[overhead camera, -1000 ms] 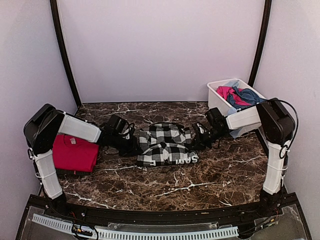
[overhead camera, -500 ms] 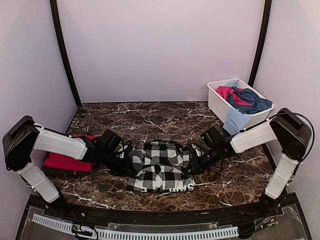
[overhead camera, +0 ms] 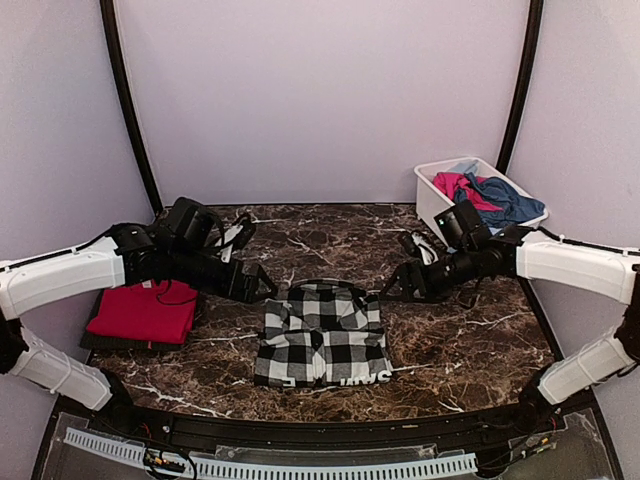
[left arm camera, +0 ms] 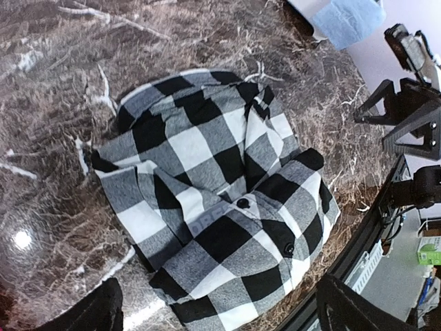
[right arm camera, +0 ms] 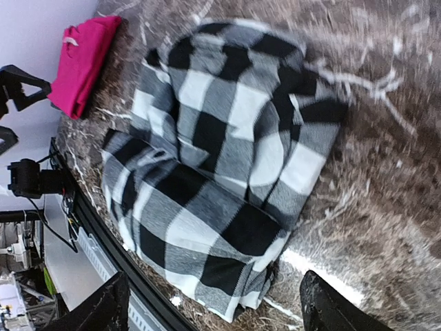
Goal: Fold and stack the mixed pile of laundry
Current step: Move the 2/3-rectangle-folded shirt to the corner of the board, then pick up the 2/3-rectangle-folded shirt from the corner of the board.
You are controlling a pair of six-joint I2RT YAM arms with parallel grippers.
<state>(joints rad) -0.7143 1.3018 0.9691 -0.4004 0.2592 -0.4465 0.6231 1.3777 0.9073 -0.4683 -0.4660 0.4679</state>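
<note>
The black-and-white checked garment (overhead camera: 322,335) lies folded on the marble table, near the front middle, white lettering at its front edge. My left gripper (overhead camera: 262,287) hovers open just beyond its far left corner, holding nothing. My right gripper (overhead camera: 392,288) hovers open off its far right corner, also holding nothing. In the left wrist view the checked garment (left arm camera: 213,207) fills the middle, above my spread fingers (left arm camera: 89,310). The right wrist view shows the same garment (right arm camera: 220,158) and the folded red tee (right arm camera: 83,58). The red tee (overhead camera: 142,310) rests at the table's left.
A white tub (overhead camera: 430,200) stands at the back right, holding a pink piece (overhead camera: 452,185) and a navy blue one (overhead camera: 500,195). A light blue cloth (left arm camera: 348,21) hangs over its side. Dark frame posts rise at both back corners. A black rail runs along the front edge.
Both grippers were shut on the checked garment while dragging it toward the front. They have since opened, let it go and lifted back away. The garment now lies rumpled and loosely folded.
</note>
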